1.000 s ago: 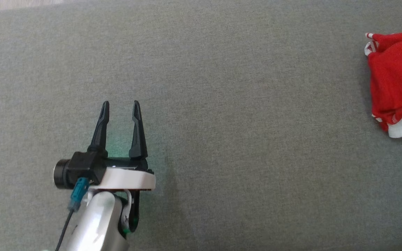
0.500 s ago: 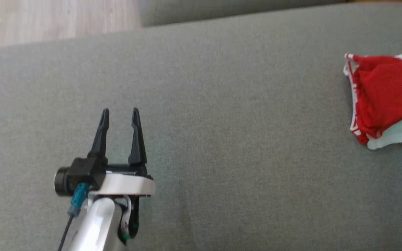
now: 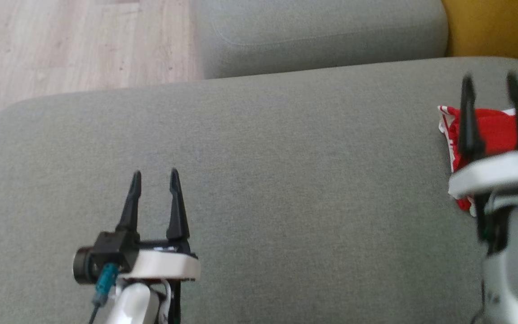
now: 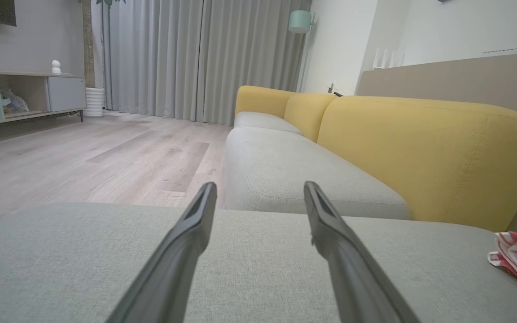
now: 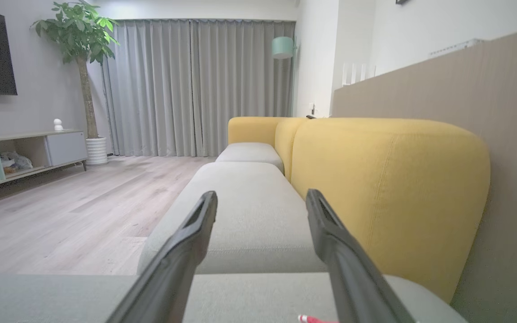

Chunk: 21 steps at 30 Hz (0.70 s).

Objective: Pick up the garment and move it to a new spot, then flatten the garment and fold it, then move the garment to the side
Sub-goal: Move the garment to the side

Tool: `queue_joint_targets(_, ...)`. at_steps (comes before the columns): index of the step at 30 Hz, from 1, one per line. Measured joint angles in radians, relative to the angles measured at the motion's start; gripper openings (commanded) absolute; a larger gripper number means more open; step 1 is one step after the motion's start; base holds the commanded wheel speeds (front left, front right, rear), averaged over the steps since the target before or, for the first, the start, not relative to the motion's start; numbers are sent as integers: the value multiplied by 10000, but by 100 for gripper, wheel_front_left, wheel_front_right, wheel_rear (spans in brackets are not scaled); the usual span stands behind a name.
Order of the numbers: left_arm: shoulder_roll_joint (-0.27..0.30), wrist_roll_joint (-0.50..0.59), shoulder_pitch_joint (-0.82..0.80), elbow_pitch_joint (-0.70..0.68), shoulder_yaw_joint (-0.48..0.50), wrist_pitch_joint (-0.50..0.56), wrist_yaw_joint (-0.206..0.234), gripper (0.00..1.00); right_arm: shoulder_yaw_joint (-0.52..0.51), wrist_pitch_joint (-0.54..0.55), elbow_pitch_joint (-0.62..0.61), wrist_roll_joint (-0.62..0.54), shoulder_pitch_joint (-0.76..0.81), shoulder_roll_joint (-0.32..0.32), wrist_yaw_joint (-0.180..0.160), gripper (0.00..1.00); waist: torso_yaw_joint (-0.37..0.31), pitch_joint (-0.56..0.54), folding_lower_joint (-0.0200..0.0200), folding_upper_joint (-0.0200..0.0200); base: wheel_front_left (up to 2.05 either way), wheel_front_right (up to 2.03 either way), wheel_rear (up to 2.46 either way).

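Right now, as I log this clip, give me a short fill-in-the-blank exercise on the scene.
The garment is mostly ___ with white trim. It lies on the ___ seat cushion. The left gripper and right gripper both stand ___, holding nothing. The sofa backrest is ___.
Missing words: red; grey; open; yellow.

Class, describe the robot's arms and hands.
Both the left hand and right hand have two long tapering black fingers, a white wrist plate and a silvery forearm. The left carries a black camera barrel, teal connector and dark cable.
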Motion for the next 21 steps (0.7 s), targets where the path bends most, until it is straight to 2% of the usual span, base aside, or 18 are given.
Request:
queue_joint_targets(3,4,8,226,50,-98,0,-59,100,105,-673,222,15,888,54,0,100,114,-107,0,0,0,0,0)
queue_joint_targets(10,4,100,481,140,-148,0,-100,100,428,-2013,1513,1229,2510,151,0,100,214,-251,2,0,0,0,0)
queue_joint_targets(21,8,75,803,153,-29,0,4,100,803,-2479,2201,1547,2869,157,0,100,103,-315,2,0,0,0,0)
